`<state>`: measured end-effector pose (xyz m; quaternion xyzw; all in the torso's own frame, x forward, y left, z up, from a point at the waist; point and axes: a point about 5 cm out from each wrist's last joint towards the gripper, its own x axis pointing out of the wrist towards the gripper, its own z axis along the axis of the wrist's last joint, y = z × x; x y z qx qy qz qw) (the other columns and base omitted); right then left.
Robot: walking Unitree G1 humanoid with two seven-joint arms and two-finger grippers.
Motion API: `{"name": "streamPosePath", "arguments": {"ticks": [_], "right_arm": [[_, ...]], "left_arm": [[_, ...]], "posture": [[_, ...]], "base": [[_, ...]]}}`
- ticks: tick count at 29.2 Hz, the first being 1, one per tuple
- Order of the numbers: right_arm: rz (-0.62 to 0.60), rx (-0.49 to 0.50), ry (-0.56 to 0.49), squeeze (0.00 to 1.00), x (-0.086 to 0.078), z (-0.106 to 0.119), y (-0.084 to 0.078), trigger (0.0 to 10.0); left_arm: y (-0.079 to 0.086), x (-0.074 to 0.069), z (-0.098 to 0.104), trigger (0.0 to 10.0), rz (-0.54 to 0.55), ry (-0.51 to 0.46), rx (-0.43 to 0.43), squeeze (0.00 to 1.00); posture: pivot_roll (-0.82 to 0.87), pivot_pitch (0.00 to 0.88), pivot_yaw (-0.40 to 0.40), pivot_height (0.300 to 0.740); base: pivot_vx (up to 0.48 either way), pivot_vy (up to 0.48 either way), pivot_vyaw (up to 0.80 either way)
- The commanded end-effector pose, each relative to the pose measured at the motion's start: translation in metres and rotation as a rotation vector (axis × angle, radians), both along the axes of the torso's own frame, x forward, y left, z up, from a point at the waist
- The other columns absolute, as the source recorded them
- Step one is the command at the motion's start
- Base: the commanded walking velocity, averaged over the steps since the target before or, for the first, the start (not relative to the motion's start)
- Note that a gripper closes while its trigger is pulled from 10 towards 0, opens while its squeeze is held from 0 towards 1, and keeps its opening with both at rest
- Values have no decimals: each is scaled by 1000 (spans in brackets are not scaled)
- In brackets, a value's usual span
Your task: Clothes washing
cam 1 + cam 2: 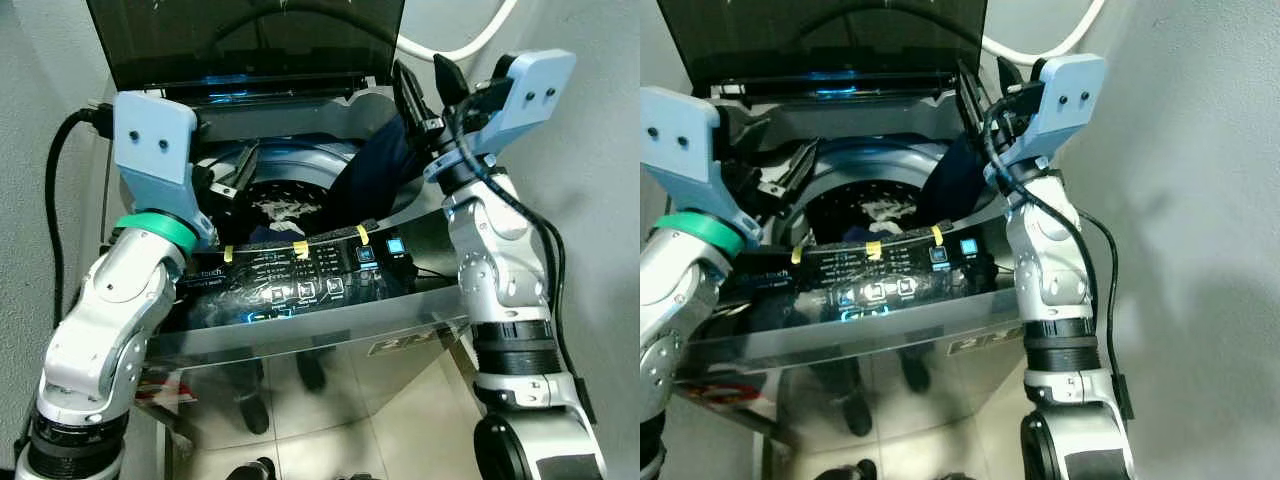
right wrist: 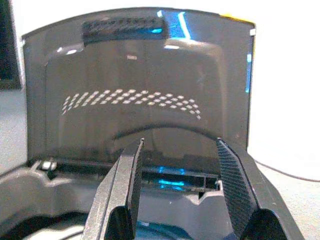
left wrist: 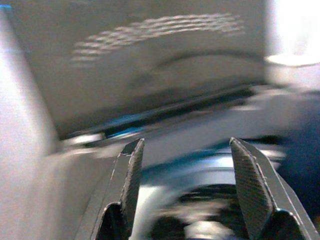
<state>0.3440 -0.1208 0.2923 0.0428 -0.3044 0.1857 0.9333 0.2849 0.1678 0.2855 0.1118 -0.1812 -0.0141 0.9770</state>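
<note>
Top-loading washing machine, lid raised upright at the back. Control panel lit along the front edge, with yellow tape strips on it.

Dark navy garment draped over the drum's right rim, hanging partly into the tub; more laundry, dark with white patches, at the drum bottom.

Left gripper over the left side of the opening, fingers spread apart, nothing between them; navy cloth off to one side, not touching.

Right gripper raised above the right rim, just above the navy garment, fingers parted and empty, pointing at the lid.

White hose on wall behind.
</note>
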Motion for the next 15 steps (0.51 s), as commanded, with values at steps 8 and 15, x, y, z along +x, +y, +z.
{"name": "streamPosePath", "arguments": {"ticks": [8,15], "right_arm": [[-161,47,-23,0,-3,6,-15,10000],[-230,53,-22,0,-3,7,-19,10000]], "left_arm": [[20,4,12,10000,166,-55,-4,0],[13,13,23,10000,149,-98,-9,0]], "posture": [[113,52,29,740],[105,49,27,740]], "base": [[0,0,0],[0,0,0]]}}
